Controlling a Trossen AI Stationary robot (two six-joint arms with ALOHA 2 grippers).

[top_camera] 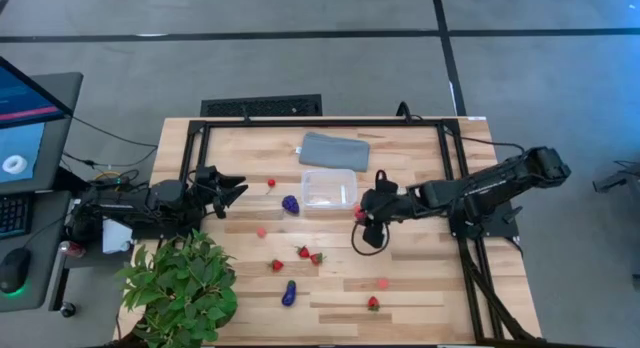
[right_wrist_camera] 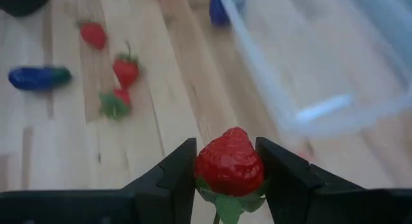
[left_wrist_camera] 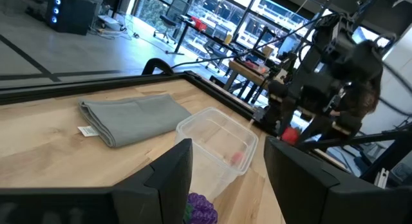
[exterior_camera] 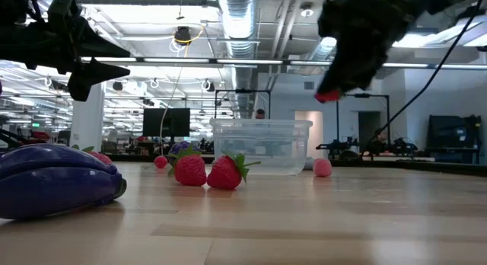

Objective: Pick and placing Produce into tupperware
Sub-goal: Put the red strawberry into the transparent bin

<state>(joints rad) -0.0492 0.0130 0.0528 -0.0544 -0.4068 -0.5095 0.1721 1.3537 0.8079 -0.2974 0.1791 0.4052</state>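
Observation:
My right gripper (top_camera: 362, 218) hangs above the table just off the right near corner of the clear tupperware (top_camera: 328, 188), shut on a red strawberry (right_wrist_camera: 229, 165). The low view shows that gripper (exterior_camera: 335, 88) high above the box rim (exterior_camera: 261, 125). My left gripper (left_wrist_camera: 225, 185) waits open at the table's left, level, with nothing between its fingers. More produce lies loose on the wood: purple grapes (top_camera: 290, 203), four strawberries (top_camera: 303, 253), a dark eggplant (top_camera: 289, 293), pink bits (top_camera: 261, 231). My right gripper pinches the strawberry by its two red sides (right_wrist_camera: 203, 167), one finger (right_wrist_camera: 172, 176) on each. The fingers slant down from the table's right. The fruit is lifted clear of the table, its green top (right_wrist_camera: 226, 205) back between the fingers and its tip pointing out.
A flat grey pad (top_camera: 334, 150) lies just beyond the tupperware. A leafy green plant (top_camera: 185, 288) fills the near left corner. A black frame rail (top_camera: 320, 121) borders the table. One strawberry (top_camera: 373, 303) and a pink bit (top_camera: 383, 284) lie near the front right.

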